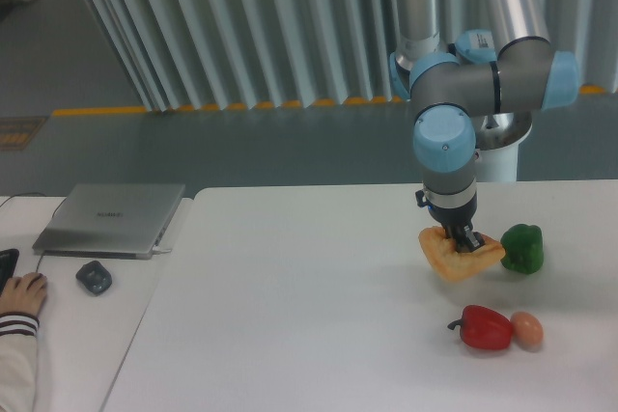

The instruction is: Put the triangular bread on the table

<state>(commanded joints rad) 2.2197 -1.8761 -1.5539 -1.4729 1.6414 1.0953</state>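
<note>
The arm reaches down over the white worktop (309,306), its hand (463,239) closed on the triangular bread (454,256), which it grips from above near the wedge's upper edge. The bread hangs tilted just left of the green pepper (522,248), near it but seemingly not touching; whether its lower corner meets the worktop cannot be told. A top grip of this kind lets the wedge be lowered straight down and released without the fingers striking the surface. In front of the green pepper lie a red pepper (486,328) and a small tan egg (527,328), touching each other. Setting down left of the green pepper would probably keep the bread apart from all three.
</note>
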